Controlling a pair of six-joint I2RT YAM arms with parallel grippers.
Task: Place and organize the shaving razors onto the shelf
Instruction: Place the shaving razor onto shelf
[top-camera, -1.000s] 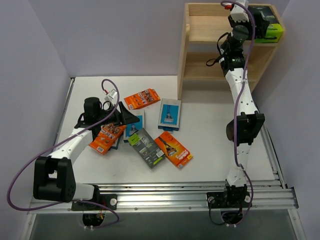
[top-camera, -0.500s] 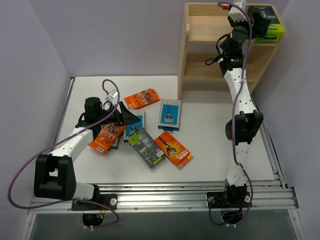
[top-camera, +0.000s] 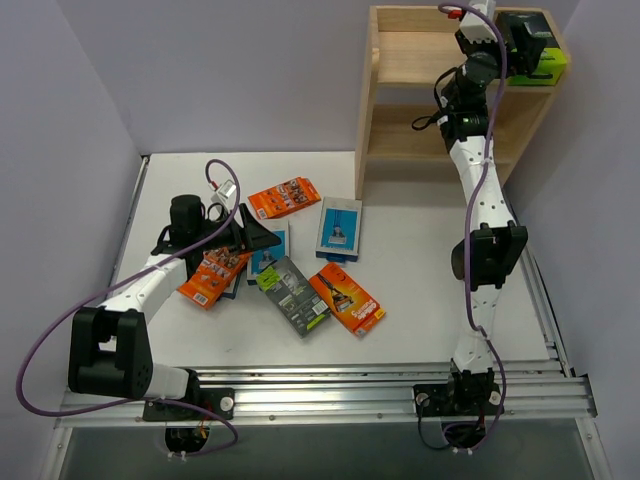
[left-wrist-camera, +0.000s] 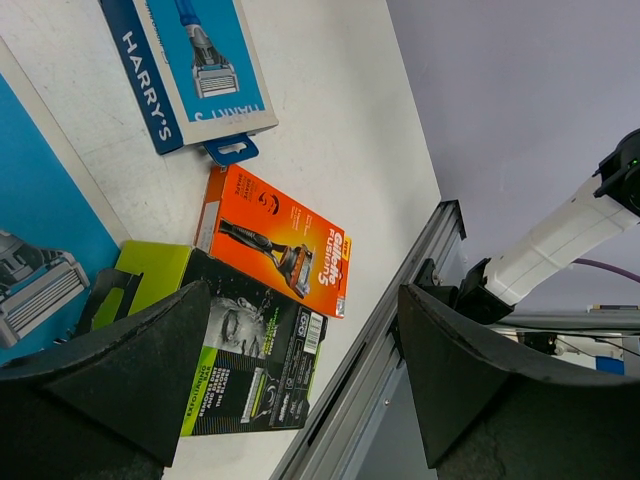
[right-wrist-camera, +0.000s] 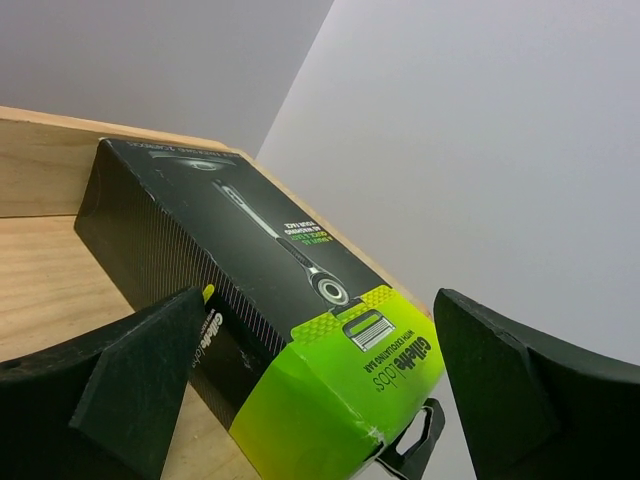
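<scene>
The wooden shelf (top-camera: 400, 60) stands at the back right. A black razor box with a lime-green end (right-wrist-camera: 270, 300) lies on its top tier, also seen from above (top-camera: 545, 60). My right gripper (right-wrist-camera: 320, 300) is open around that box, the right finger clear of it. On the table lie three orange packs (top-camera: 284, 197) (top-camera: 346, 298) (top-camera: 213, 275), a black box (top-camera: 293, 295) and light-blue cards (top-camera: 339, 228) (top-camera: 268, 255). My left gripper (top-camera: 255, 232) hangs open over this pile, holding nothing. Its wrist view shows the black box (left-wrist-camera: 250, 360), an orange pack (left-wrist-camera: 275, 245) and a blue card (left-wrist-camera: 190, 70).
The shelf's lower tier (top-camera: 410, 135) holds nothing that I can see. A metal rail (top-camera: 380, 385) runs along the table's near edge. Grey walls close in on the left and right. A purple cable (top-camera: 215, 170) loops above the left arm.
The right gripper's jaws have spread wider around the black box on the top tier. The left jaws opened a little. Both arms barely moved.
</scene>
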